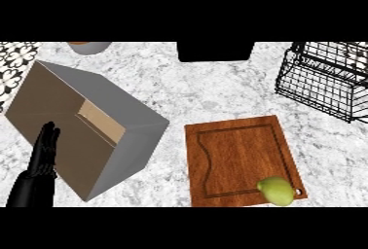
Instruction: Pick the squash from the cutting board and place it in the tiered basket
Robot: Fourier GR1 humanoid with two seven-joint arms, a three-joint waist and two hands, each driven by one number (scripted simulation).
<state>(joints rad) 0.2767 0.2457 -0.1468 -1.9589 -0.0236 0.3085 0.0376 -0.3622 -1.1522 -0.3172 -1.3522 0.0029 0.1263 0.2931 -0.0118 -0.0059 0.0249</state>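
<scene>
The left hand (pixel 45 146) shows at the lower left of the head view, its fingers straight and together, pointing up, holding nothing — a resting, released hand seen edge-on in front of the open box. Its dark forearm runs down to the view's lower edge. The right hand shows nowhere in the view.

The squash (pixel 276 190), a small yellow-green rounded thing, lies on the near right corner of the cutting board (pixel 230 155), just inside the board's right edge. The board is reddish-brown wood with a groove running round inside its rim, and it lies on the counter (pixel 215 87) toward the near edge, right of the middle.

The tiered basket (pixel 323 78) — black wire — stands at the counter's far right corner, well apart from the squash; no contents can be seen through its mesh. A large grey box (pixel 122 141) with a brown inside lies on its side along the counter's left part, its opening turned toward the left, with only a lighter brown inner panel showing inside it. At the far edge stand a black block (pixel 215 51) and, toward the far left, a grey round pot (pixel 90 47), cut off by the view.
</scene>
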